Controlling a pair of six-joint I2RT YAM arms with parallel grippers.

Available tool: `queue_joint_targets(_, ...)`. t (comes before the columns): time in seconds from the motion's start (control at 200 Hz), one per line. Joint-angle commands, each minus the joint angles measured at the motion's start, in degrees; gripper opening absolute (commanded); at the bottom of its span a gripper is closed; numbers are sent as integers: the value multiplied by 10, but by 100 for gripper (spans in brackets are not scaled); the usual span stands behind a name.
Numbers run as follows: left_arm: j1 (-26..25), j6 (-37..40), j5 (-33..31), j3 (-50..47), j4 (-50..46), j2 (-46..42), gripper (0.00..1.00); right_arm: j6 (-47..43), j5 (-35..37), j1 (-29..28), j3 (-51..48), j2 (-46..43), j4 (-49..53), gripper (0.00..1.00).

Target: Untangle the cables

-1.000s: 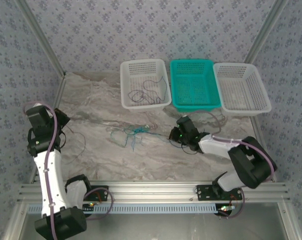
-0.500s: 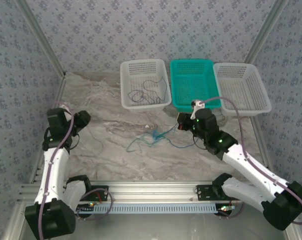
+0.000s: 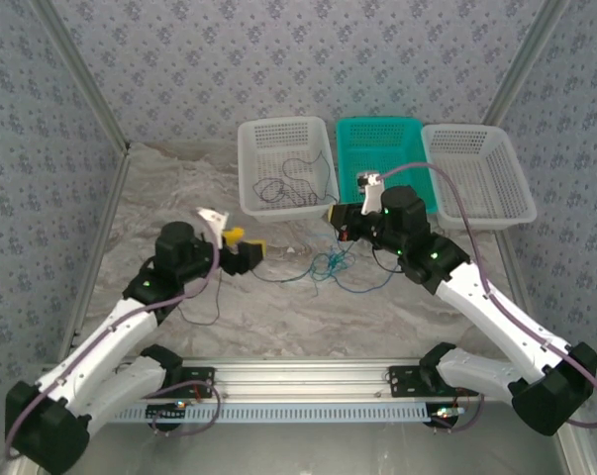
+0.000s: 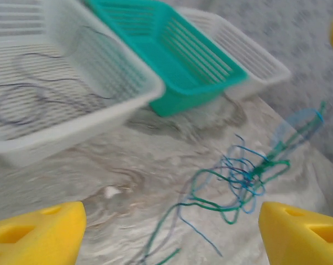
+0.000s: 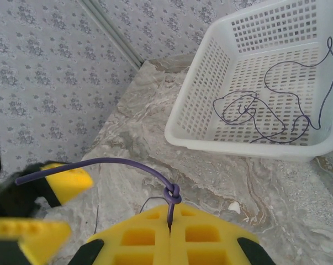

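Grey-veined marble tabletop (image 3: 179,188) inside floral-papered walls, as I watch from my remote station: a teal perforated plastic basket (image 3: 382,158) stands at the far side, with a white perforated plastic basket (image 3: 250,173) just beside it on the left and a second white basket (image 3: 476,178) just beside it on the right. The cables (image 3: 330,265), a loose wad of thin blue, teal-green and dark strands, lie on the table on the near side of the teal basket, off its left front corner, with loose ends trailing further left. On my left wrist camera the wad (image 4: 243,176) spreads over the marble in front of the teal basket (image 4: 172,49).

The left gripper (image 3: 245,241) hangs well to the left of the teal basket and nearer the arm bases, its yellow fingers (image 4: 33,232) spread wide with nothing between them, short of the wad. The right gripper (image 3: 335,215) sits at the teal basket's left front corner. My right wrist camera shows its yellow fingers (image 5: 147,221) pressed together on a thin purple-grey strand (image 5: 116,161), knotted at the pinch, which arcs away toward the left gripper (image 5: 47,207). A dark, looping cable (image 3: 288,183) lies inside the white basket left of the teal one, apart from the wad.
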State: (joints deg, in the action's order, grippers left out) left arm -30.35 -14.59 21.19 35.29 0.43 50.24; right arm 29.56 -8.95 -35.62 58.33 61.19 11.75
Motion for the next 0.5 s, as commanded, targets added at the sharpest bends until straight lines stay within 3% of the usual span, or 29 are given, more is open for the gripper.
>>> queue_joint_targets(0.0,-70,126,9,-1,74,38,82,10,-29,1,45,-4,23,0)
queue_joint_targets(0.04,-101,143,-2,-6,113,55,83,14,-38,-3,52,-1,22,0)
queue_joint_targets(0.13,-156,165,-27,-11,228,106,97,25,-46,-16,60,5,11,0)
queue_joint_targets(0.265,-208,195,-30,65,271,222,98,50,-55,-31,70,15,-9,0)
queue_joint_targets(0.495,-247,193,-283,115,448,392,97,91,-69,-50,91,22,-24,0)
